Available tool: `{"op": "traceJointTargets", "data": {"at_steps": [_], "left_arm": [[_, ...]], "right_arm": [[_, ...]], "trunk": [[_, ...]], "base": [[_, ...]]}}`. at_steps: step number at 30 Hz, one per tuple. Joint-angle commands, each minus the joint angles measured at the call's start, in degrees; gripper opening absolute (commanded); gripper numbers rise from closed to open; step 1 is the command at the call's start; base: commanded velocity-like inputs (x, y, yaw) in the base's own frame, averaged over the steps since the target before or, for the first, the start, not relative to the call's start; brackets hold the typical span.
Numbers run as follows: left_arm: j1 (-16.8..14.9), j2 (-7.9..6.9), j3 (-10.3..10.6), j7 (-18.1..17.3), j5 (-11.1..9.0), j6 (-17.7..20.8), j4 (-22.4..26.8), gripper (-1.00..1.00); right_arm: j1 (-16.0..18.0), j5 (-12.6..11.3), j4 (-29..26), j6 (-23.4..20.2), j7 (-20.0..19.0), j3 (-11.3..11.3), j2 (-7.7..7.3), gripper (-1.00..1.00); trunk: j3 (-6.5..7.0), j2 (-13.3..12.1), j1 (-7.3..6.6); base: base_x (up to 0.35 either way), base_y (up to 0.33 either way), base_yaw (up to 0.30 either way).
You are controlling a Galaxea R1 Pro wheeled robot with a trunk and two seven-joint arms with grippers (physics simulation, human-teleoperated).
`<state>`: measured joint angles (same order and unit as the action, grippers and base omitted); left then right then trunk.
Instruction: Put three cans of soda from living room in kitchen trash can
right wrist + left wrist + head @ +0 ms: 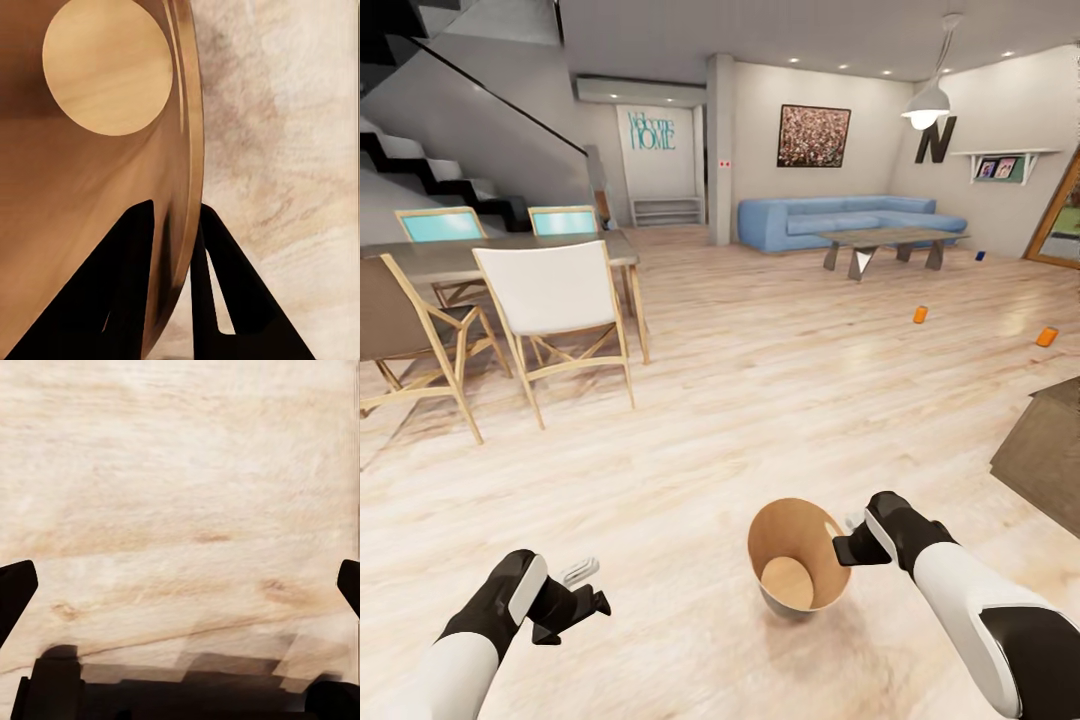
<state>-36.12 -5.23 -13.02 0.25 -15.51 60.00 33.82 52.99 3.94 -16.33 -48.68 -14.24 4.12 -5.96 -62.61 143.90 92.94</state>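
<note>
The tash can [800, 570] hangs tilted just above the pale wood floor [760, 400], carried at the robot's right side with its open mouth turned up toward the head camera and nothing inside it. The right gripper [847, 548] has its jaws clenched on the rim: in the right wrist view one finger [120, 292] lies inside the wall and the other outside, pinching the thin edge [193, 150]. Held that way, the bucket likely travels to the cans, not the cans to it. The left gripper [582, 590] hangs low with its jaws released and nothing between them; its wrist camera looks at bare floorboards.

Two orange cans [920, 314] [1046, 337] and the blue can [980, 256] stand well apart on the floor ahead and to the right, near the coffee table [890, 240] and the blue sofa [850, 220]. A broad stretch of floor leads there. The dining chairs [550, 300] crowd the left, and a dark cabinet corner [1045, 450] juts in from the right, close to the line toward the nearest can.
</note>
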Motion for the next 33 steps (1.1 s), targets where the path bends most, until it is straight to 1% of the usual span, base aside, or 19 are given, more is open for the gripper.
{"op": "traceJointTargets", "data": {"at_steps": [1, 16, 25, 33], "left_arm": [[0.00, 0.10, 0.01, -0.03, 0.03, 0.00, -0.03, 1.00], [0.00, 0.40, 0.02, 0.00, 0.05, 0.00, -0.07, 1.00], [0.00, 1.23, 0.09, 0.02, 0.34, 0.00, -0.07, 1.00], [0.00, 1.49, 0.10, 0.02, 0.39, 0.00, -0.07, 1.00]], "right_arm": [[0.01, -0.98, -0.01, -0.10, -0.26, -0.25, 0.00, -1.00], [0.01, -0.98, -0.07, -0.10, -0.26, -0.25, -0.02, -1.00], [0.00, -1.03, -0.86, -0.10, -0.26, -0.26, -0.02, -1.00], [-0.04, -1.04, -1.50, -0.10, -0.32, -0.25, -0.02, -1.00]], "trunk": [[0.23, -0.02, -0.03], [3.55, -0.22, -0.41], [5.55, -0.34, -0.64], [7.32, -0.44, -0.85]], "base": [[0.000, 0.000, 0.000], [0.000, 0.000, 0.000], [0.000, 0.000, 0.000], [0.000, 0.000, 0.000]]}}
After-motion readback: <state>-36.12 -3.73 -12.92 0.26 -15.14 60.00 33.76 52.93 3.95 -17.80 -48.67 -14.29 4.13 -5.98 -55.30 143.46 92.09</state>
